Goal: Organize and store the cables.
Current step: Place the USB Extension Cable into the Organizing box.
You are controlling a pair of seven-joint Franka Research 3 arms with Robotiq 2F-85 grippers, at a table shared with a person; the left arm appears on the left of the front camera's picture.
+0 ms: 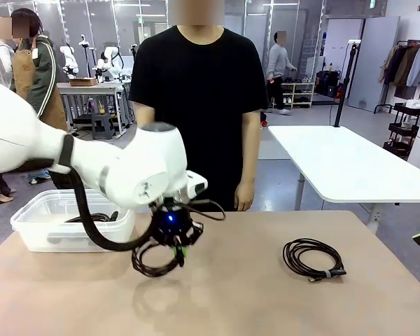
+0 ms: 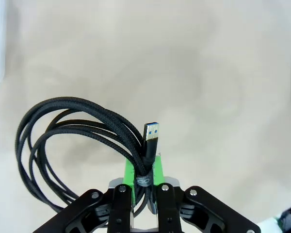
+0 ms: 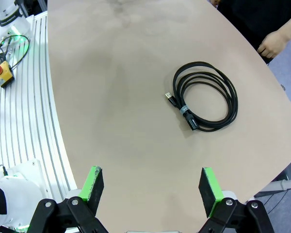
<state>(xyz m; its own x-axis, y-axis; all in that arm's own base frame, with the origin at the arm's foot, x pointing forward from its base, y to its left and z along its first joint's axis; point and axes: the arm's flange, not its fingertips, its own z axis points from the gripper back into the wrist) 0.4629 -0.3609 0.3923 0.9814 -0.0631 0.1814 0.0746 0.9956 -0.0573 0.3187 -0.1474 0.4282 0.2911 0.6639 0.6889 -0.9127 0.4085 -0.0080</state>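
At the left side of the front view, a clear rectangular plastic bin (image 1: 47,227) stands on the light brown tabletop (image 1: 266,308); a thin black cord (image 1: 91,218) lies inside it, partly hidden by the hose of the white arm. Just right of the bin, the left end effector (image 1: 176,245) points down above the tabletop; its two green pads are pressed together on a coiled black braided cable (image 1: 154,260), which hangs under it and does not touch the surface. In the left wrist view the left end effector (image 2: 144,167) pinches this cable (image 2: 63,131) at the small tie; the USB plug (image 2: 152,138) stands up just above the pads. Behind the tabletop stands a person in a black T-shirt (image 1: 203,91), with one hand (image 1: 243,196) hanging down. Further right, a second black cable coil (image 1: 312,260) lies flat on the tabletop, well apart from the first; the right wrist view shows this coil (image 3: 206,99) bound by a small tie. The right end effector (image 3: 151,184) hovers at the right end of the tabletop with its fingers wide apart, holding nothing.
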